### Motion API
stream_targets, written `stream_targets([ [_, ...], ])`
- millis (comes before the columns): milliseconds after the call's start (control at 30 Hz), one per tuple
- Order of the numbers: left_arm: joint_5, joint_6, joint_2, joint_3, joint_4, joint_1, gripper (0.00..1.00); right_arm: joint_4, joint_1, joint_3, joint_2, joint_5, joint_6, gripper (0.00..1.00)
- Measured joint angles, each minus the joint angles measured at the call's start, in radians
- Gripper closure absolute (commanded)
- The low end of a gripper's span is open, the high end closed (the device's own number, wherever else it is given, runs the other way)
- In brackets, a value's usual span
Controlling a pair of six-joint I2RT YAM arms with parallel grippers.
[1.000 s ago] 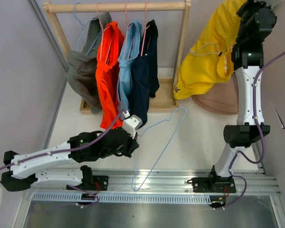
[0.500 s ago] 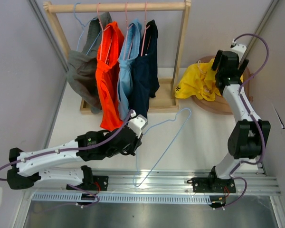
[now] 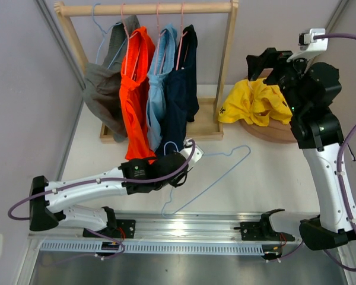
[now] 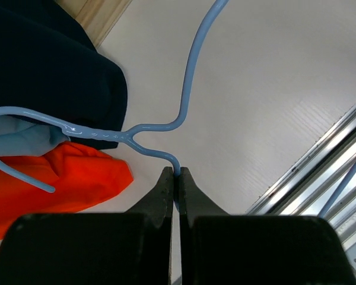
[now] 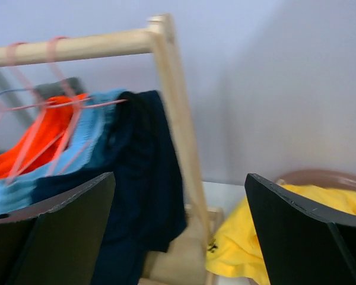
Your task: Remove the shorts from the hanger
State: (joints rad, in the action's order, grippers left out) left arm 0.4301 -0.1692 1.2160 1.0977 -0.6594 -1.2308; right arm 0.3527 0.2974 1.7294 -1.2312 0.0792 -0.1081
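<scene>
The yellow shorts [image 3: 255,104] lie crumpled on a round brown tray [image 3: 279,132] at the right, free of any hanger. My right gripper [image 3: 263,66] hangs above them, open and holding nothing; its wrist view shows the yellow shorts [image 5: 267,243] low between the wide-apart fingers. The bare blue wire hanger [image 3: 222,169] lies over the table, and my left gripper [image 3: 187,158] is shut on its wire beside the neck [image 4: 177,172]. Grey shorts [image 3: 104,89], orange shorts [image 3: 135,89], light blue shorts [image 3: 158,83] and navy shorts [image 3: 183,95] hang on the rack.
The wooden rack [image 3: 148,8] stands at the back left, its right post [image 3: 226,65] close to the tray. A metal rail [image 3: 196,228] runs along the near table edge. Walls close in on both sides.
The right gripper lowered the yellow shorts onto the brown tray, opened and lifted away without them. The left gripper moved the blue hanger slightly over the table.
</scene>
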Motion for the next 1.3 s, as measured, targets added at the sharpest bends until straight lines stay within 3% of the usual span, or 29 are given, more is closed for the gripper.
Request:
stream_targets([
  [167,-0.002,0.068,0.002,0.016,0.003,0.0,1.0,0.05,0.01,0.01,-0.009,-0.245,-0.027,0.01],
  [400,-0.005,0.204,-0.082,0.058,0.018,-0.002,1.0,0.08,0.157,-0.239,-0.08,-0.425,-0.092,0.0],
  [700,0.023,0.36,-0.243,0.057,0.081,-0.002,1.0,0.169,0.295,-0.347,-0.066,-0.494,-0.164,0.01],
  [933,0.001,0.42,-0.233,-0.031,0.114,-0.034,1.0,0.221,0.312,-0.333,0.048,-0.482,-0.189,0.01],
  [1300,0.035,0.482,-0.197,-0.072,0.171,-0.055,1.0,0.342,0.312,-0.269,0.06,-0.494,-0.186,0.01],
])
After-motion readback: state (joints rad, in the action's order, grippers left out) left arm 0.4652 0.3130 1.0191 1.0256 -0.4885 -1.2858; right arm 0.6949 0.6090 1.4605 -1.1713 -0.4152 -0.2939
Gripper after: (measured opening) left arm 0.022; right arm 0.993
